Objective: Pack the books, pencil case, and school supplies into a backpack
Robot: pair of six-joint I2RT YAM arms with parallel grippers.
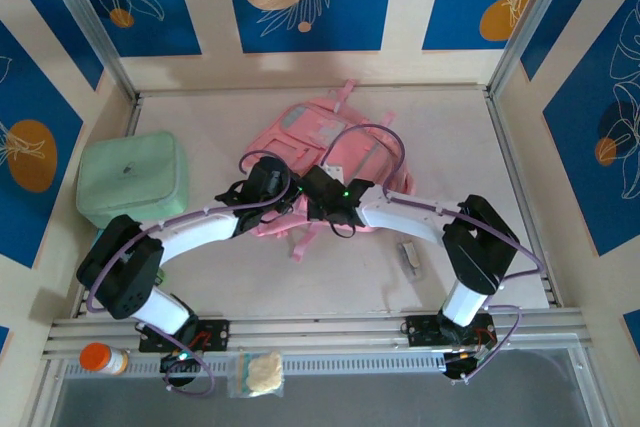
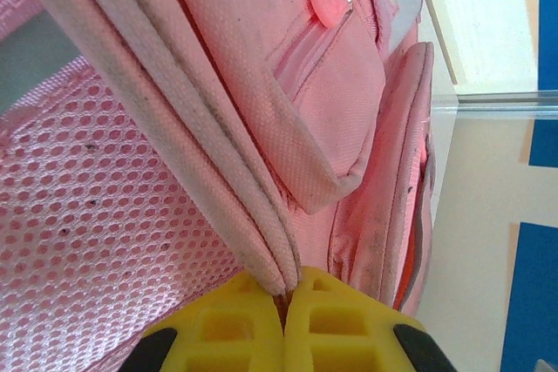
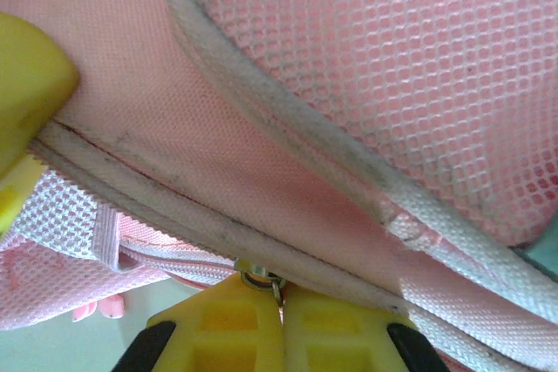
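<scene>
Top: backpack [image 1: 330, 137] sits mid-table, at 12 o'clock from left gripper [image 1: 275, 192] and right gripper [image 1: 325, 199], both at its near edge.
Left wrist: jaws pressed together, pinching the piping [image 2: 261, 250]; bag runs to 12 o'clock.
Right wrist: jaws together, pinching the zip pull [image 3: 261, 282]; mesh at 1 o'clock.
</scene>
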